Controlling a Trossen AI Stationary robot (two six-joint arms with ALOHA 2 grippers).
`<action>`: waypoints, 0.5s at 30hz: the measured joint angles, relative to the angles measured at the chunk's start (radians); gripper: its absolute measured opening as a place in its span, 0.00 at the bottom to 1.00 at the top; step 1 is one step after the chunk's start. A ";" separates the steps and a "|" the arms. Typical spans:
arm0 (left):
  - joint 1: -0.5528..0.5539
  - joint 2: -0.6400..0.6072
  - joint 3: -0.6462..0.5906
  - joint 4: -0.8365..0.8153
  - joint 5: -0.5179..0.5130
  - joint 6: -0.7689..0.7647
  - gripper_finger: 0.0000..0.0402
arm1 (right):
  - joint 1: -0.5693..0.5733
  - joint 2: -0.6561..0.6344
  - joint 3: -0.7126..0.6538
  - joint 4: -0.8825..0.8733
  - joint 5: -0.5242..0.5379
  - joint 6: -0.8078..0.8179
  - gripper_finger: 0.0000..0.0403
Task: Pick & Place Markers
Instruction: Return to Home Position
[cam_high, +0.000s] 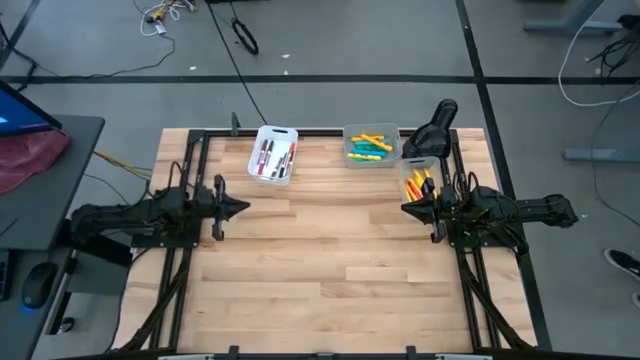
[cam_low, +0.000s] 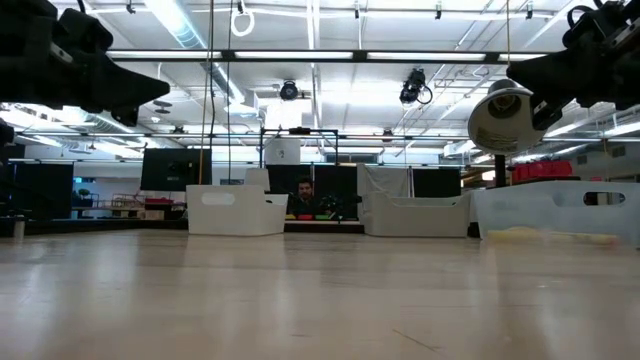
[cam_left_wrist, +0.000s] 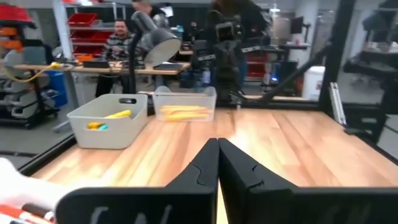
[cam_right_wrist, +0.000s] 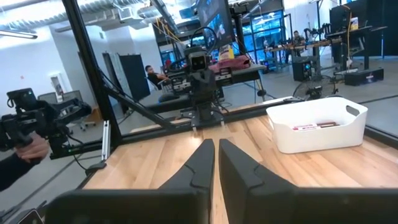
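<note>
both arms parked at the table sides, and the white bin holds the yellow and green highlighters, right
Not quite. The high view shows the white bin holding dark and red markers; the yellow and green highlighters lie in the gray bin beside it. The left gripper and right gripper are parked at the sides.

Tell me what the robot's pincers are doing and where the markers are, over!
Left pincer shut, empty, above the table. Right pincer shut, empty, facing it. Markers lie in the bins, none loose. Nothing in the way.
</note>
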 joint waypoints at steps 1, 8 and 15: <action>-0.006 0.000 0.000 -0.001 0.002 0.009 0.02 | 0.000 0.000 0.000 0.000 0.000 0.000 0.07; -0.020 0.010 0.000 -0.013 0.011 0.015 0.03 | 0.000 0.000 0.000 0.000 0.000 0.000 0.07; -0.020 0.009 0.000 0.002 0.011 0.014 0.03 | 0.000 0.000 0.000 0.000 0.000 0.000 0.07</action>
